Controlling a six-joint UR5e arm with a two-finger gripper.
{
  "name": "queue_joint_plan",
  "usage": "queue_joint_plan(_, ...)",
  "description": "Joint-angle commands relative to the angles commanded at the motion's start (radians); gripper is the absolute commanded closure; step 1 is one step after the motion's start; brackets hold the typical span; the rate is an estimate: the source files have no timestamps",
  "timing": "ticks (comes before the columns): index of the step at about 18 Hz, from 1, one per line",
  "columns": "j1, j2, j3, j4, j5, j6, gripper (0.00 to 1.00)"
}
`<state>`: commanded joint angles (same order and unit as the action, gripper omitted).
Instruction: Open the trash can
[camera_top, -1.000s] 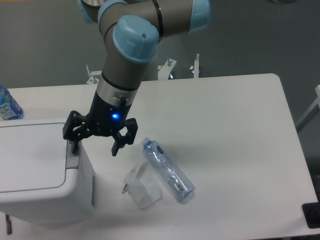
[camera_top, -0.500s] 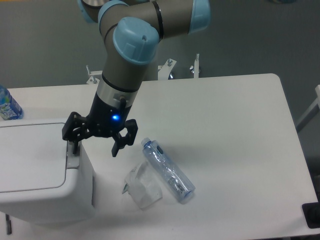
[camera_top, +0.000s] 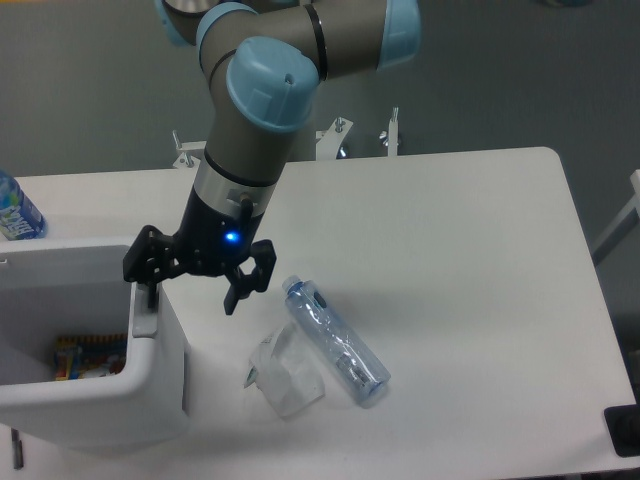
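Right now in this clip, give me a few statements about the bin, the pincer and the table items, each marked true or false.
1. The trash can is open, with colourful contents showing inside. True.
2. The pincer is shut on the clear bottle. False: its fingers are spread and hold nothing; the bottle lies apart on the table.
3. One finger is at the grey tab on the bin's rim. True.
4. The clear bottle stands upright. False: it lies on its side.
5. A crumpled clear plastic piece lies beside the bottle. True.
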<state>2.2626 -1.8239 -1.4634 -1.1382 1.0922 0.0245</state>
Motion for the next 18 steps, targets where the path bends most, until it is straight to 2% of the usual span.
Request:
queue_joint_plan(4, 0.000, 0.011, 0.023, 0.002, 0.002, 0.002, 0.00)
queue_joint_plan(8, 0.008, 0.023, 0.096, 0.026, 0.032, 0.008, 0.00)
queue_joint_plan(11, 0.057, 0.040, 0.121, 0.035, 0.115, 0.012, 0.00)
queue_joint_plan(15, 0.123, 0.063, 0.130, 0.041, 0.141, 0.034, 0.00)
queue_joint_plan(16, 0.136, 0.070, 0.133, 0.044, 0.175, 0.041, 0.00)
queue_joint_plan(18, 0.141, 0.077, 0.123, 0.041, 0.315, 0.104, 0.00)
